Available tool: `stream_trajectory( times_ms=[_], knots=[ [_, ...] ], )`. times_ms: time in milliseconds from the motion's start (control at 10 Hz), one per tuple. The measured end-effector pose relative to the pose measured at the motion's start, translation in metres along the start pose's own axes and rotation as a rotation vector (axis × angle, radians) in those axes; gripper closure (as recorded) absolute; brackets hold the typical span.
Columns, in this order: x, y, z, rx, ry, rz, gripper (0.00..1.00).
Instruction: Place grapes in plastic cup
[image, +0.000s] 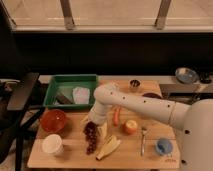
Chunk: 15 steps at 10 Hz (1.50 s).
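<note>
claw (93, 122): spread wide, gripping nothing; grapes (91, 140): flat on worktop (75, 158), just beside claw, toward front edge; plastic cup (163, 146): front right corner

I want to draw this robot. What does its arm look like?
The arm is thick, smooth and creamy white, with rounded tube-like segments and a bulgy joint. No cables show. Its gripper, over the grapes, looks pale too.

a thick, smooth, cream-white arm (145, 105) of rounded tube segments, with a bulbous joint (106, 95) bearing small dark dots and a broad pale shoulder (197, 125) at the right edge; its gripper (93, 124) is at the arm's lower left end, just above the grapes (91, 137)
</note>
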Motion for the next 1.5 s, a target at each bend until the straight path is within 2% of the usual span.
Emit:
stream_trajectory(
  times_ms=[100,200,300,400,500,700,800,1100,1300,1500],
  knots=[
    [0.000,0.000,0.006,0.008,-0.026,0.014,0.30],
    [0.005,0.004,0.014,0.023,-0.060,0.040,0.43],
    [0.008,0.004,0.018,0.036,-0.078,0.057,0.54],
    [0.009,0.005,0.019,0.039,-0.078,0.065,0.62],
    [0.010,0.006,0.016,0.050,-0.066,0.082,0.74],
    [0.006,0.007,0.002,0.063,-0.028,0.091,0.92],
    [0.004,0.006,-0.014,0.090,0.004,0.100,0.98],
    [-0.004,0.009,-0.083,0.181,0.110,0.133,1.00],
    [0.000,0.029,-0.142,0.242,0.191,0.193,1.00],
    [0.016,0.064,-0.181,0.269,0.246,0.281,1.00]
  ],
)
